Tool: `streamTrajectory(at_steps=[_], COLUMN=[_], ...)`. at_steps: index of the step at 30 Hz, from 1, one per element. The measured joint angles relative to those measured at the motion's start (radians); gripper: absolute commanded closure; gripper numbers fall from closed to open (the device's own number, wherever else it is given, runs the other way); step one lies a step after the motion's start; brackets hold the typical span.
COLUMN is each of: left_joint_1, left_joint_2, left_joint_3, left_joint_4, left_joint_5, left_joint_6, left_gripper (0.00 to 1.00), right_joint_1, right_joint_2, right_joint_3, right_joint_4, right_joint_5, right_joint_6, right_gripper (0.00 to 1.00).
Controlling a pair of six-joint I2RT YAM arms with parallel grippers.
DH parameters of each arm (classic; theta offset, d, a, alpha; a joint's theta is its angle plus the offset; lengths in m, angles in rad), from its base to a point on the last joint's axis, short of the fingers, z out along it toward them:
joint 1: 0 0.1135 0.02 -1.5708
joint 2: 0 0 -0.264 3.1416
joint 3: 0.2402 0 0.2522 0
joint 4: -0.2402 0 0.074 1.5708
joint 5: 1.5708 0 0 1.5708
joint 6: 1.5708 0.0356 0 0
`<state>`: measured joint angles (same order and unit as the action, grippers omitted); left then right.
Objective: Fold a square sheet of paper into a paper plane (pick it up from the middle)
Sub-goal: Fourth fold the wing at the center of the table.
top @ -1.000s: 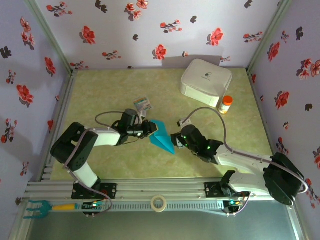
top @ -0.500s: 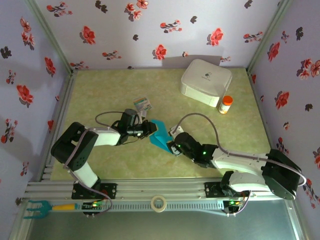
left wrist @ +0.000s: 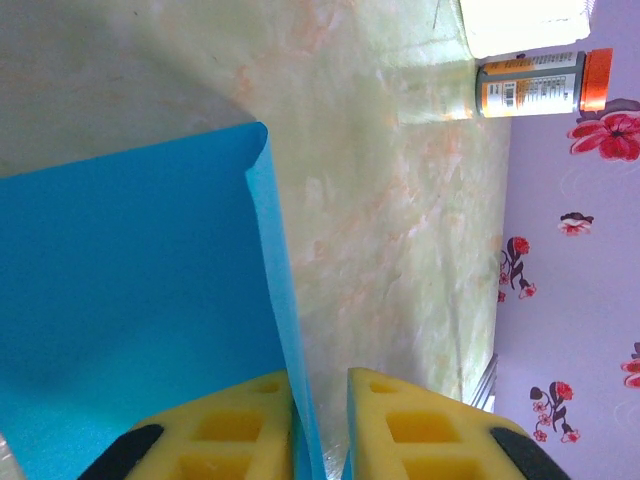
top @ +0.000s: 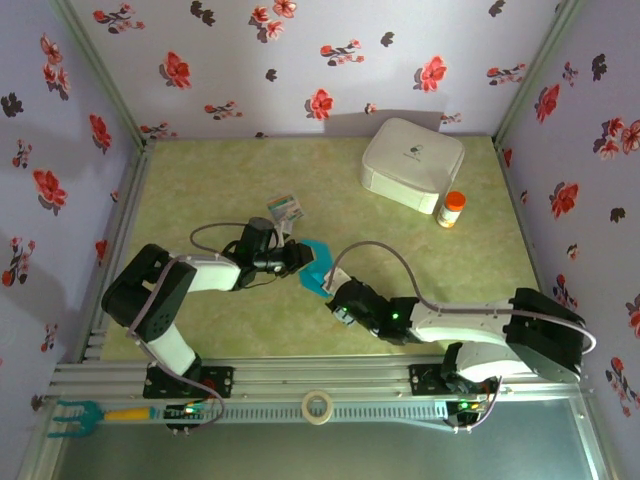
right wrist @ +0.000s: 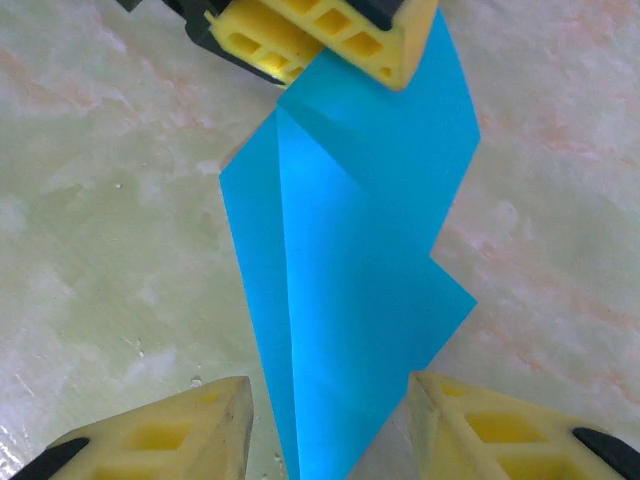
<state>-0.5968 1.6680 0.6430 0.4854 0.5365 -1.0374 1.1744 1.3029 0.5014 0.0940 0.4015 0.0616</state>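
Clamping the left gripper (right wrist: 330, 45), ribbed yellow fingers pressed together, on one edge of the turquoise paper (right wrist: 350, 270); resting that thin, smooth, matte sheet mid-way across the glossy, marbled green table (top: 220, 180), folded into a narrow kite-like shape with crisp lengthwise creases and a sharp tip; straddling the tip with the right gripper (right wrist: 330, 400), blocky hollow-celled yellow fingers standing apart on either side; sitting well apart at the far right, a rounded white box (top: 413, 163) beside an orange-capped bottle (top: 453, 208).
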Motion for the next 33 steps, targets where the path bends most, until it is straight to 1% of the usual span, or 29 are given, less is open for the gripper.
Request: streamTrajectory(at_steps=[6, 14, 19, 26, 33], left_joint_1=[0.000, 0.000, 0.000, 0.000, 0.000], left_joint_2=[0.000, 0.000, 0.000, 0.000, 0.000], left_joint_3=[0.000, 0.001, 0.002, 0.003, 0.003], left_joint_4=[0.000, -0.001, -0.008, -0.026, -0.032], left_joint_5=[0.007, 0.007, 0.007, 0.007, 0.007], left_joint_6=[0.000, 0.000, 0.000, 0.000, 0.000], left_gripper=[0.81, 0.83, 0.84, 0.85, 0.89], right_joint_1=[0.008, 0.010, 0.010, 0.010, 0.009], right_joint_2=[0.106, 0.214, 0.244, 0.249, 0.249], right_joint_3=[0.004, 0.023, 0.029, 0.029, 0.029], right_joint_4=[0.058, 0.127, 0.155, 0.178, 0.179], right_joint_5=[0.035, 0.134, 0.150, 0.157, 0.157], right_joint_6=[-0.024, -0.048, -0.053, -0.051, -0.042], right_gripper=[0.54, 0.57, 0.60, 0.70, 0.76])
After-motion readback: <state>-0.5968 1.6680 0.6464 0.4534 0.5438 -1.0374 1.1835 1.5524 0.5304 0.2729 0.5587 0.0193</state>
